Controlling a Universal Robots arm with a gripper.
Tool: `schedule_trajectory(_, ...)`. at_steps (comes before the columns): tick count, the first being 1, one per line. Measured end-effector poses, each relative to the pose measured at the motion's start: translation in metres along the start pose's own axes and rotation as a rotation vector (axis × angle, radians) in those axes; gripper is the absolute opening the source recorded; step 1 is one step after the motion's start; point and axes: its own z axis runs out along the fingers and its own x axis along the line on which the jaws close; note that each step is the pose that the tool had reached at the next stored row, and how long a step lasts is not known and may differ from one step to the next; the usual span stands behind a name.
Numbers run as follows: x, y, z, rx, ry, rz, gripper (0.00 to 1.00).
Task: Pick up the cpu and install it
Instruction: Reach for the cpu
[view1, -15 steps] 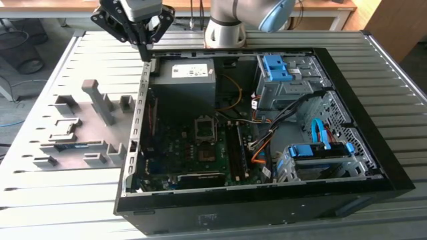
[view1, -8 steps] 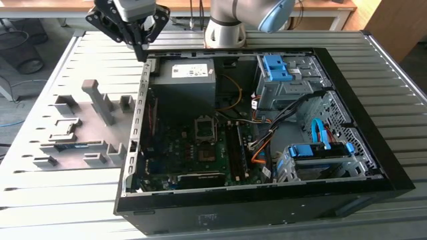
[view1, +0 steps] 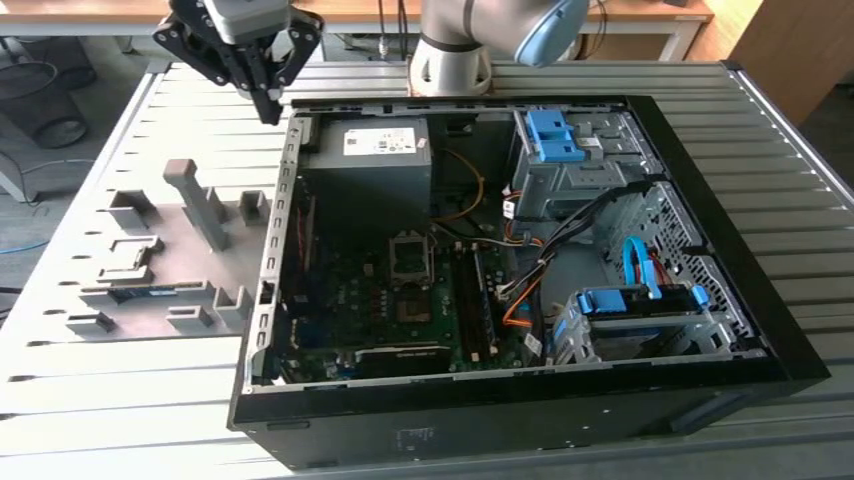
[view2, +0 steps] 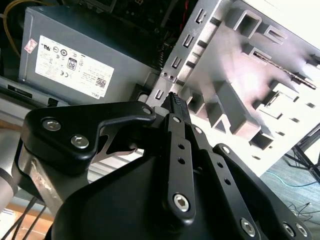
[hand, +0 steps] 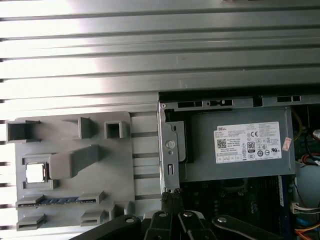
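At the upper left of the exterior view, your gripper (view1: 272, 108) hangs over the slatted table (view1: 160, 400), just by the back corner of the open computer case (view1: 534, 420). Its fingers are pressed together, and both wrist views show the tips meeting.

On the exterior view's left of the case lies the grey holder tray (view1: 174, 262), a moulded plate of pockets and upright blocks. In the first wrist view, the cpu (hand: 36, 172) sits flat in one square pocket of that tray, its face bright, just beside a slanted grey block (hand: 75, 161). A neighbouring slot holds a thin strip with a blue edge (hand: 55, 200). The gripper is well apart from the cpu.

Inside the case you see the grey power supply (view1: 367, 150) with its white label at the top. Below it is the motherboard (view1: 387, 310), with the metal-framed socket (view1: 410, 258) near its middle. Blue drive brackets (view1: 554, 135) and cables fill the right side.
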Motion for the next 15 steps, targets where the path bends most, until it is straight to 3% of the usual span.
schedule_trajectory(15,0.0400,-0.0021,0.0008,0.0000,-0.0001,0.000,0.10)
